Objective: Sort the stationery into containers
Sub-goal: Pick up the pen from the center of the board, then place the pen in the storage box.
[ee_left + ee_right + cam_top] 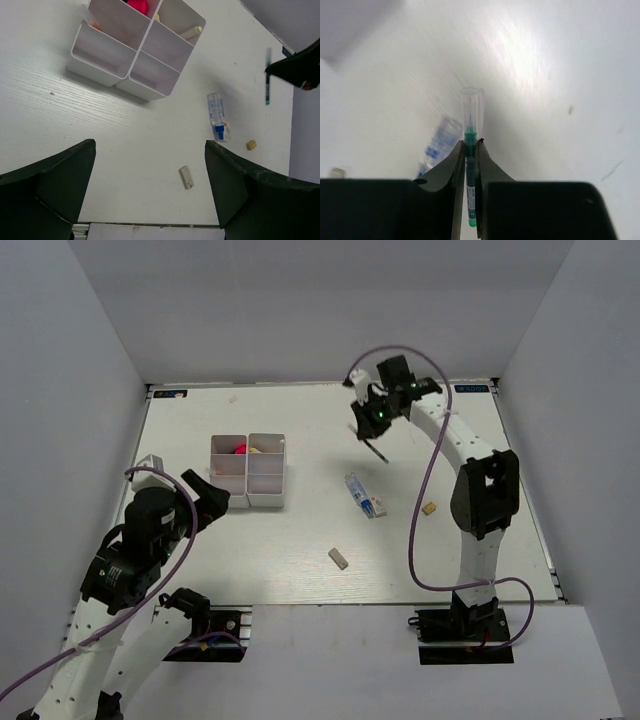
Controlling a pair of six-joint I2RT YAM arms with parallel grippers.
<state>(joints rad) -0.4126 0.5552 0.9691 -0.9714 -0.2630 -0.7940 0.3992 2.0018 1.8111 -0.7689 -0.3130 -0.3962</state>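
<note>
The white desk (300, 540) is seen walled in by grey panels. A blue sticker (472, 389) is spotted at its far right corner, its print too small to be read. The white organizer (266, 500) is found left of centre. A pink item (239, 449) is lodged in its far left compartment and cut off by the frame edge in the left wrist view. A yellow-tipped stick (192, 31) is glimpsed in the far right compartment, and what it is cannot be made out.

The left pincer (150, 145) is held wide open with nothing in it, just beside the organizer's near left corner.

The right pincer (471, 145) is clamped tight on the pen (471, 120), well to the right of the organizer, near the far edge. Green ink and a clear cap are shown, and tiny lettering on the barrel cannot be read. The pen is held clear of the desk.

The tube (365, 495), blue-capped and printed in unreadable blue, is left lying between the organizer and the right arm. A beige eraser (338, 558) is seen nearer the front, and a yellowish eraser (429, 508) lies right of the tube.
</note>
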